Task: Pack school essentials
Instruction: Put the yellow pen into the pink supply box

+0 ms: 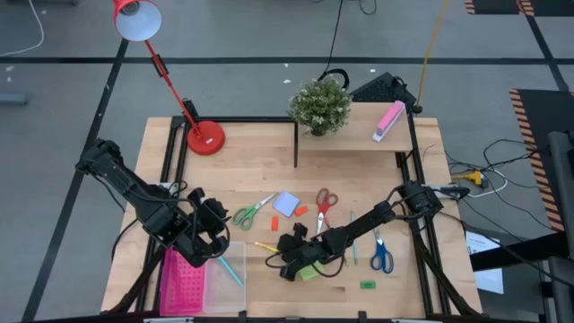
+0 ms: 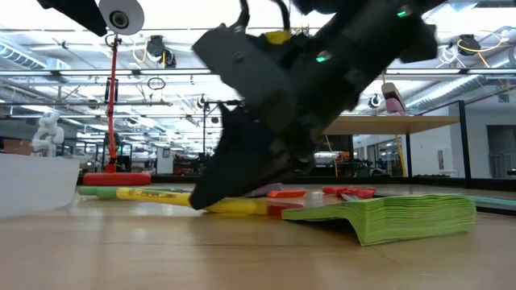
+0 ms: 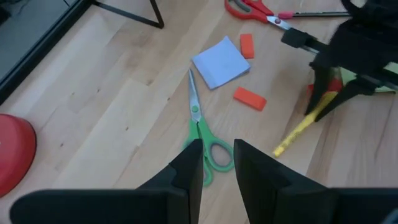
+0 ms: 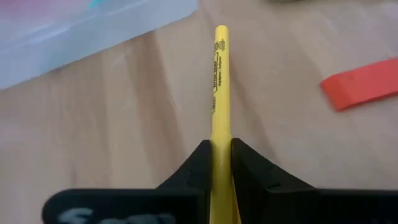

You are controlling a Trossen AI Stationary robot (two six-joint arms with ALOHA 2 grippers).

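Right gripper (image 4: 221,155) clenched on yellow highlighter (image 4: 219,81), which lay flat on surface (image 1: 260,184) near green note pad (image 2: 403,216). Left gripper (image 3: 217,163) released, hovered over green scissors (image 3: 202,134). Advice: lift highlighter level, clear red block (image 4: 360,83), carry to clear bin (image 1: 231,269).

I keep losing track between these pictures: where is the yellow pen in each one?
High: yellow pen below centre, by right gripper.
Low: lying left of the green note pad.
Left wrist: right side, at the far gripper.
Right wrist: centre, between the fingers.
Shared landmark: orange block.
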